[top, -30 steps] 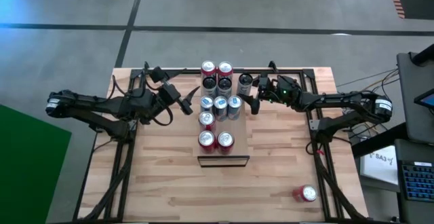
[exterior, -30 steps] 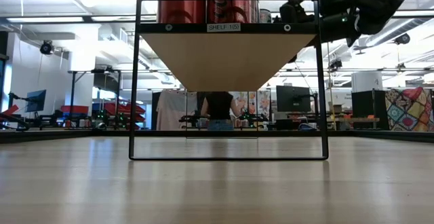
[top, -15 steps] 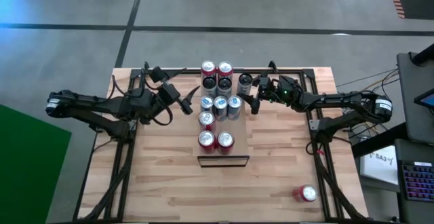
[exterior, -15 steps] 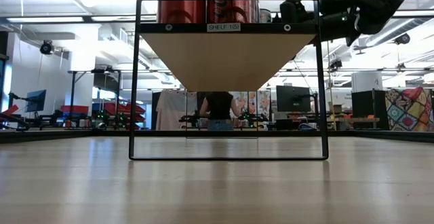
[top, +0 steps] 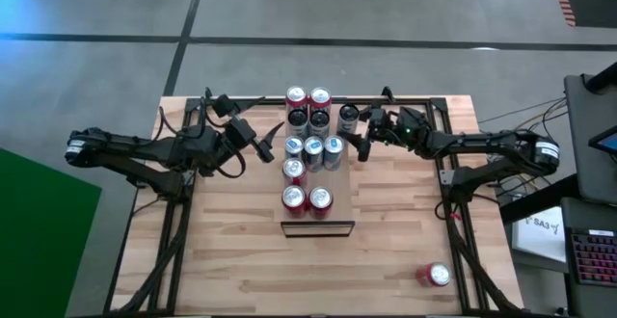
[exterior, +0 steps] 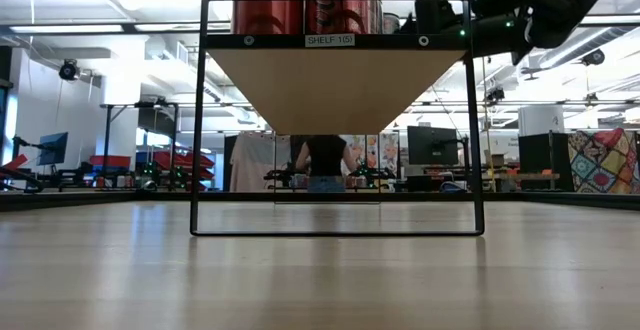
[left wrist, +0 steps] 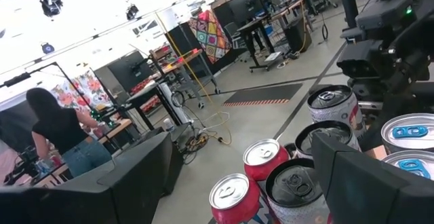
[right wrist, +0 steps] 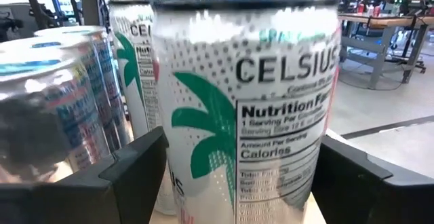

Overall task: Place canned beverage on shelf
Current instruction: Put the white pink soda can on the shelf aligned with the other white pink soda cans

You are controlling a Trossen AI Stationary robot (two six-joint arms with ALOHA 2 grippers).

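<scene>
The shelf (top: 329,175) is a raised light-wood board in a black frame at the table's middle. Several red, white and dark cans stand on it. A white Celsius can (top: 348,116) is upright at the shelf's far right edge. My right gripper (top: 359,131) reaches in level from the right and is part open around it; the can fills the right wrist view (right wrist: 244,102). My left gripper (top: 268,145) hovers open just left of the shelf with nothing between its fingers (left wrist: 122,183); the cans (left wrist: 261,163) stand beyond them. My right gripper has the white can's round wall (right wrist: 178,183), low on the body, between its two fingers (right wrist: 135,176), one on each side. The fingers come in level from the table's right. The can is upright. Its base lies below the picture's edge, so I cannot tell whether it rests on the shelf.
A red can (top: 434,275) stands alone on the table near the right front corner. The black shelf frame (exterior: 200,120) rises from the tabletop, with open room under the board (exterior: 335,85). People and desks show in the room behind.
</scene>
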